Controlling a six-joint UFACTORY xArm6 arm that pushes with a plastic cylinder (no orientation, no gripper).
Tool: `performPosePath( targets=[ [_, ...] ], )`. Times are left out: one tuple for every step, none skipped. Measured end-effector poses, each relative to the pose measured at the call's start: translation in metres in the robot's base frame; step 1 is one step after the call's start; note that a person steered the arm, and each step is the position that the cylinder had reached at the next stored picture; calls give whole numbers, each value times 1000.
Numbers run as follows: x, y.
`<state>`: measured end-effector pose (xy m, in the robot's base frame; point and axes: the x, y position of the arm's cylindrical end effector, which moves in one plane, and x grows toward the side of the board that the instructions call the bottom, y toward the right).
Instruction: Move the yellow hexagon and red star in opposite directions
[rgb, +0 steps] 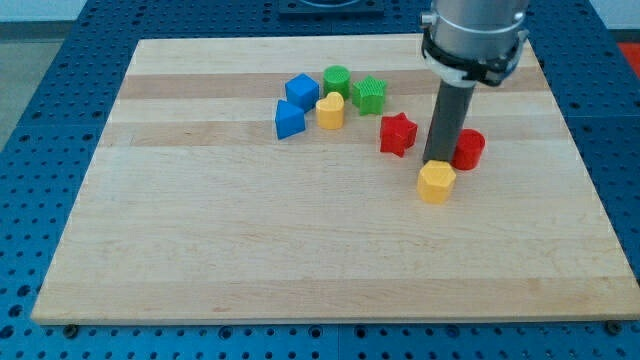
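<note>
Hexagon work is the step in hand: the yellow hexagon (436, 183) sits touching my tip (436, 161) on its view-bottom side, so I judge the push toward the view's bottom is under way. My tip is a bare rod (no jaws, so nothing opens or holds anything; it only presses). The red star (397, 133) lies just to the view's left of my tip and slightly toward the top, apart from it. A red cylinder (469, 149) stands close on my tip's view-right. Well off to the upper left cluster a yellow heart (330, 111), two blue blocks (291, 120) and two green blocks (370, 94). Next, I judge, comes circling to the star's view-bottom side and pushing it toward the top.
</note>
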<state>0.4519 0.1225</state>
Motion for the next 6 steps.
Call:
performPosePath(
  targets=[
    [6, -14],
    [6, -35],
    [0, -40],
    [-13, -40],
    [-26, -40],
    [-28, -40]
  ],
)
